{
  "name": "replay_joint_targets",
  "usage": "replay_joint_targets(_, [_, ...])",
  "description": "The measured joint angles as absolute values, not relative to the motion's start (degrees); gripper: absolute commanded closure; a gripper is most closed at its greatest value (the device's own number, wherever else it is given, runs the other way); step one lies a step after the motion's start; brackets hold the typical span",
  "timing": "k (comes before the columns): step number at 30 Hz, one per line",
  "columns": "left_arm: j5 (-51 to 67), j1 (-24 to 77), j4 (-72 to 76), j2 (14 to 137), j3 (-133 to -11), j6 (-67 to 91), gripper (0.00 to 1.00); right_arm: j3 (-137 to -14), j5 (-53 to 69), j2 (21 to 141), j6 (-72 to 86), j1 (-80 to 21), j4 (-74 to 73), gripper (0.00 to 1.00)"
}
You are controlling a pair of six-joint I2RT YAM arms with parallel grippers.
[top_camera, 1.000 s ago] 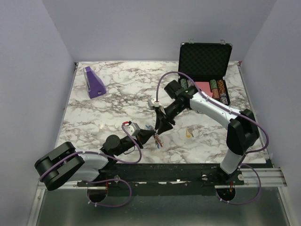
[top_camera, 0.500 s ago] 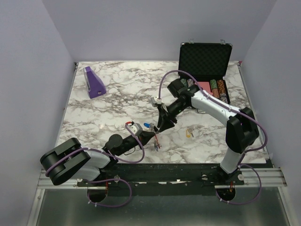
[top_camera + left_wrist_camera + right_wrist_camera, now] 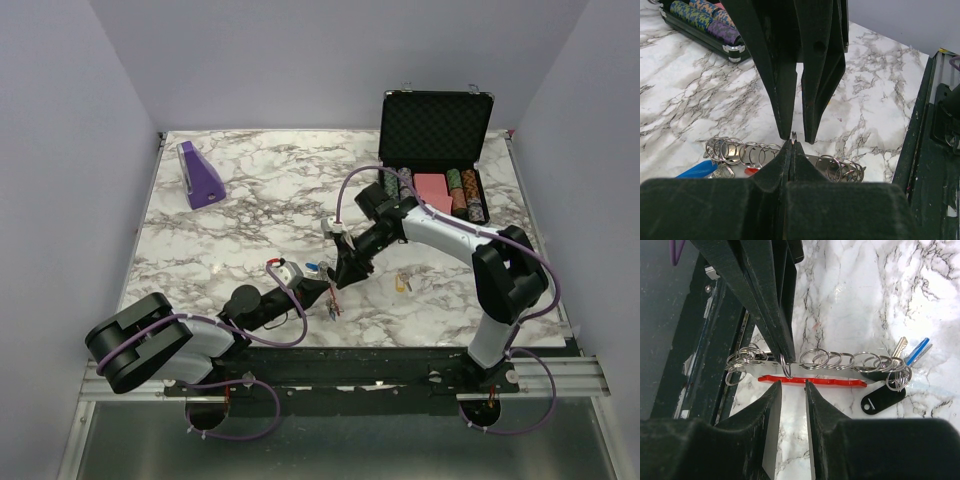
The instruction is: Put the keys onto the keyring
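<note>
L pincer is clamped on one thin ring of the keyring, which hangs above the surface well apart from the chip case, to its near-left. In R wrist view the keyring's long axis runs side to side, w/ blue key & dark tag at the right end. R pincer meets it tip-to-tip w/ the L one, jaws slightly apart, astride that ring.
</note>
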State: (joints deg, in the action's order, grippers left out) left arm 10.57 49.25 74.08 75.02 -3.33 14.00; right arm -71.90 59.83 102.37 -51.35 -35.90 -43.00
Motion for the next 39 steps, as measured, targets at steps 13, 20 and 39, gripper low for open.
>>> replay_joint_targets(13, [10.5,49.2,74.1,75.0,-3.3,14.2,1.00,-70.6,61.7,102.3,-48.5,-36.8,-37.6,0.77])
replay_joint_targets(20, [10.5,49.2,74.0,74.5,-3.3,14.2,1.00,-70.5,61.7,102.3,-48.5,-37.1,-37.6,0.91])
replay_joint_targets(39, [8.8,49.2,74.1,66.4,-3.3,15.4,0.01,-79.6,47.6,102.3,-54.2,-39.6,-49.6,0.99])
